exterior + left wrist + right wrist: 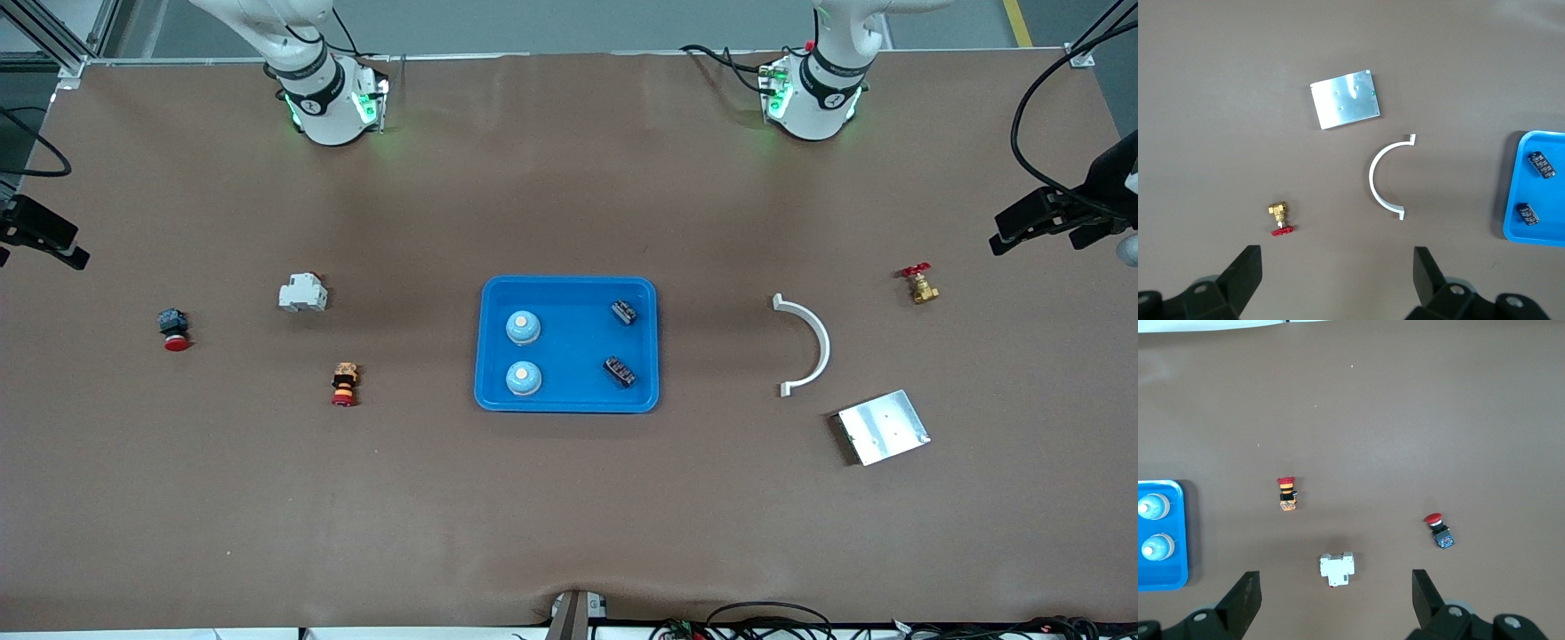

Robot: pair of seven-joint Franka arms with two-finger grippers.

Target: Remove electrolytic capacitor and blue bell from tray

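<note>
At the centre of the front view we see a blue tray lying flat on the brown table. Inside it, two bells with pale blue domes sit one above the other in the tray's left half as the frame shows it, and two dark capacitors lie in its right half, one near the upper right corner and one lower down.

The left gripper hangs up in the air over the left arm's end of the table. We see its two black fingers spread wide at the bottom of the left wrist view, with nothing between them. In that frame a brass valve with a red handle lies just above the fingers, a white curved bracket sits near the middle, and a metal plate lies in the upper part. The tray's edge with both capacitors shows at the right border.

The right gripper is up over the right arm's end of the table, its fingers also spread wide and empty. In its wrist view we see a white breaker between the fingertips' line and the centre, an orange and red push button at the middle left, and a red-capped button at the right. The bells show at the left edge, in the tray.
</note>
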